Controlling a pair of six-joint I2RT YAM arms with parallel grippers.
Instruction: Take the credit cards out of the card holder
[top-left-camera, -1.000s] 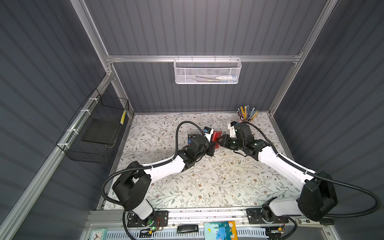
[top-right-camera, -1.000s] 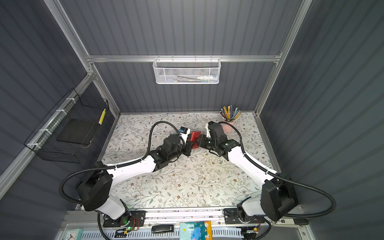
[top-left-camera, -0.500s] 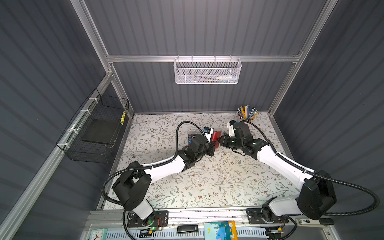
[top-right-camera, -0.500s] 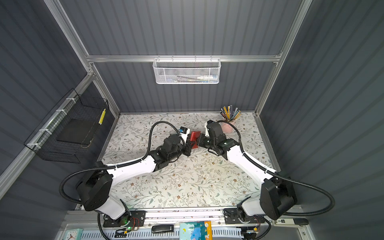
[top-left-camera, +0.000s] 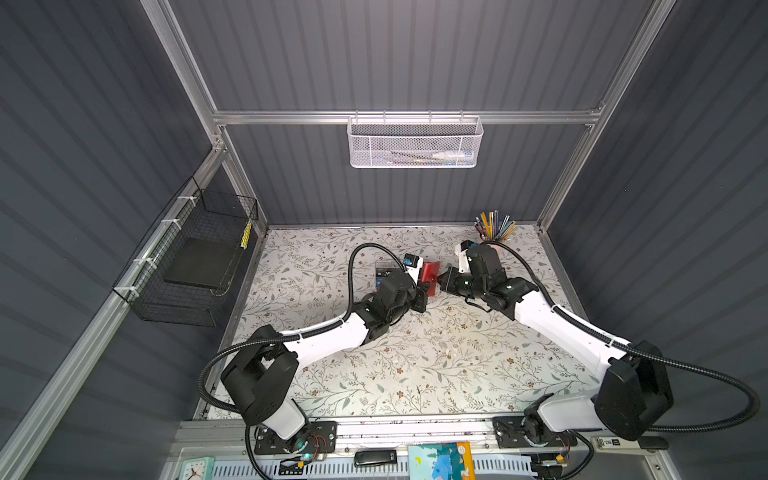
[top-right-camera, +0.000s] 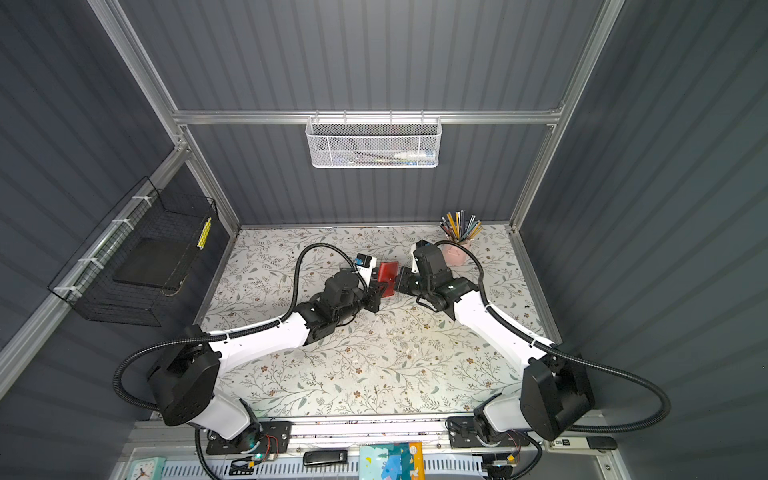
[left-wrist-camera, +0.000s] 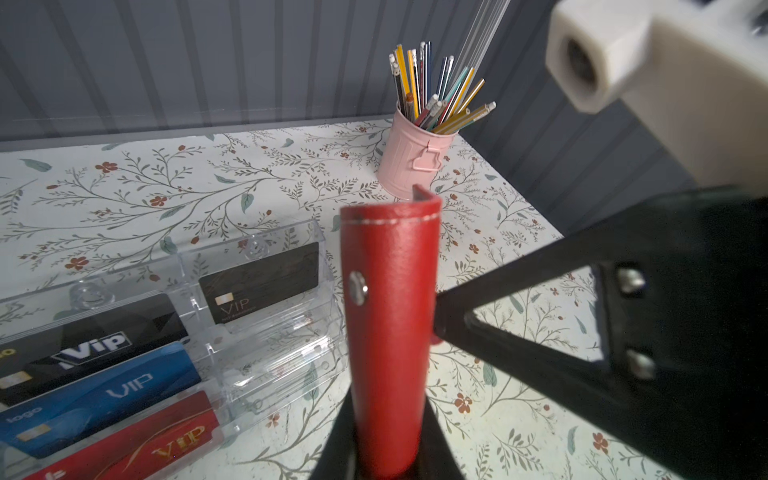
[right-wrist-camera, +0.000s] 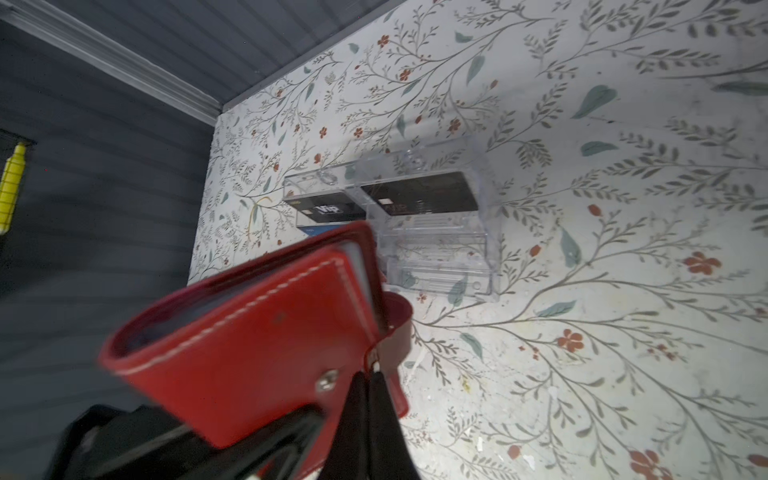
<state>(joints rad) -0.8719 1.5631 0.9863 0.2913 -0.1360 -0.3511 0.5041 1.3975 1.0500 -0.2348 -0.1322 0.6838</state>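
The left gripper (left-wrist-camera: 388, 451) has its jaws narrowed on the lower end of the red card holder (left-wrist-camera: 390, 316), which stands upright straight out from its fingertips. The right gripper (right-wrist-camera: 368, 376), level with the holder's snap side, has its jaws pressed together; it seems to pinch the end of the strap tab (right-wrist-camera: 400, 328), though blur makes that uncertain. The covers lie nearly closed, with only pale sleeve edges showing between them. Several credit cards are out, in the clear rack. Judging by this, the task is past its opening step: the strap is already off its snap.
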